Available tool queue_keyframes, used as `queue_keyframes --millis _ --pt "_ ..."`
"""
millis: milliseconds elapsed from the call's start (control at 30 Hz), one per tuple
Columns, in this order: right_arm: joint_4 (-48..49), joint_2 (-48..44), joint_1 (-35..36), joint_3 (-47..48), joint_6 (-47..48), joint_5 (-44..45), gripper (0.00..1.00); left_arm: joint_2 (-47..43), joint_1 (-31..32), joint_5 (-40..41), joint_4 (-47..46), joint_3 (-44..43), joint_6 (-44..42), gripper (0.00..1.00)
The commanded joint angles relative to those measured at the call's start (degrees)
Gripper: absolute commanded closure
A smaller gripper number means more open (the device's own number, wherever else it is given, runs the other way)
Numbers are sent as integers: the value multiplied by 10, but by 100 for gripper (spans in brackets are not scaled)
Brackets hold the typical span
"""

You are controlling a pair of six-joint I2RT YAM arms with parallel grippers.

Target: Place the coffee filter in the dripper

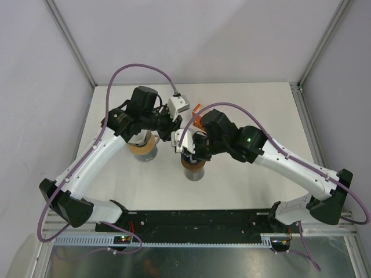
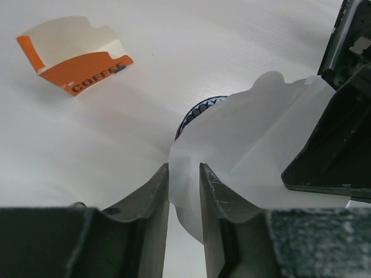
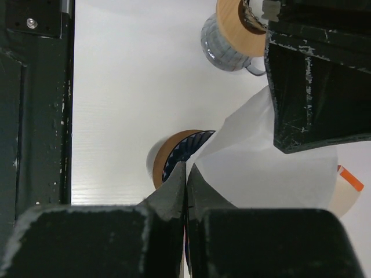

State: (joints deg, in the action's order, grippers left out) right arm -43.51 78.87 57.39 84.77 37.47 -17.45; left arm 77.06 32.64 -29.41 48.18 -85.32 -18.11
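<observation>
The white paper coffee filter (image 2: 249,150) hangs between both grippers above the dripper (image 1: 193,168), a dark ribbed cone on a wooden ring, seen in the left wrist view (image 2: 200,108) and the right wrist view (image 3: 179,153). My right gripper (image 3: 186,171) is shut on the filter's edge (image 3: 272,174). My left gripper (image 2: 184,174) has its jaws a narrow gap apart, with the filter's other edge between them. In the top view both grippers, left (image 1: 174,132) and right (image 1: 188,147), meet just over the dripper and hide most of the filter.
A grey mug with a wooden ring (image 1: 145,147) stands left of the dripper, under the left arm; it also shows in the right wrist view (image 3: 232,29). An orange-and-white coffee filter box (image 2: 75,55) lies behind the dripper (image 1: 197,121).
</observation>
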Motion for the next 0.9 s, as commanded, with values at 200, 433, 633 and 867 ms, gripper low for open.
queue_keyframes --millis 200,433,633,867 --pt "-16 31 3 20 0 68 100 -8 -2 -28 -10 6 -15 60" --pt "-28 49 7 14 -1 78 100 -4 -3 -31 -10 9 -14 49" --pt "-7 59 0 -9 -8 35 100 0 -4 -13 -10 11 -16 39" --pt "4 63 -16 -14 -14 -1 96 7 -4 -10 -11 30 -18 38"
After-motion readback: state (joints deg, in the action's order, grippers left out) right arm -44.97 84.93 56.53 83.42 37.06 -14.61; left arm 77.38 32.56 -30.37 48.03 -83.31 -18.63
